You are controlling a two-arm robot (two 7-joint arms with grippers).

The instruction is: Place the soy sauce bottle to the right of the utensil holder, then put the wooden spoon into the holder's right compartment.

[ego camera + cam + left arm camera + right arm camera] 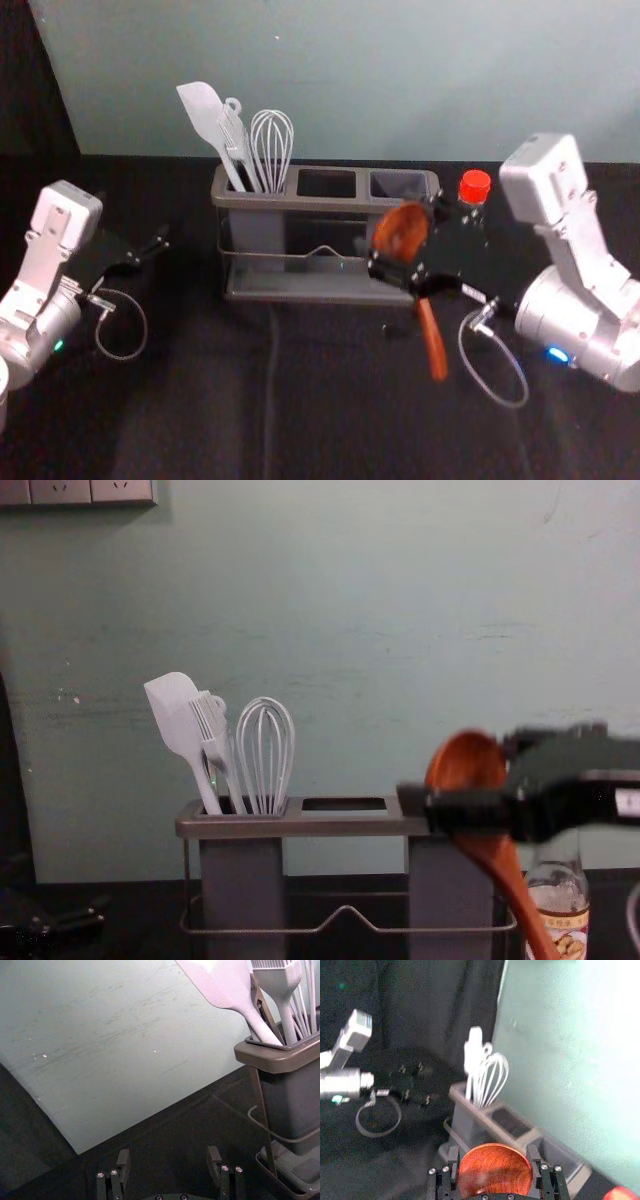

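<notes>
**Your right gripper (404, 236) holds the reddish-brown wooden spoon (433, 340)**

You have its jaws closed on the spoon near the bowl, right of centre in the head view, before the grey plastic utensil holder's (290, 201) right end; the handle slants downward. The clear glass soy sauce bottle (560, 892), red-capped, stands upright just beside that end, at the chest view's lower right. Its yellow-and-white label (574, 926) carries writing too small for you to read. Your left gripper (150, 252) hangs wide at the head view's left, apart from the holder's edge.
</notes>
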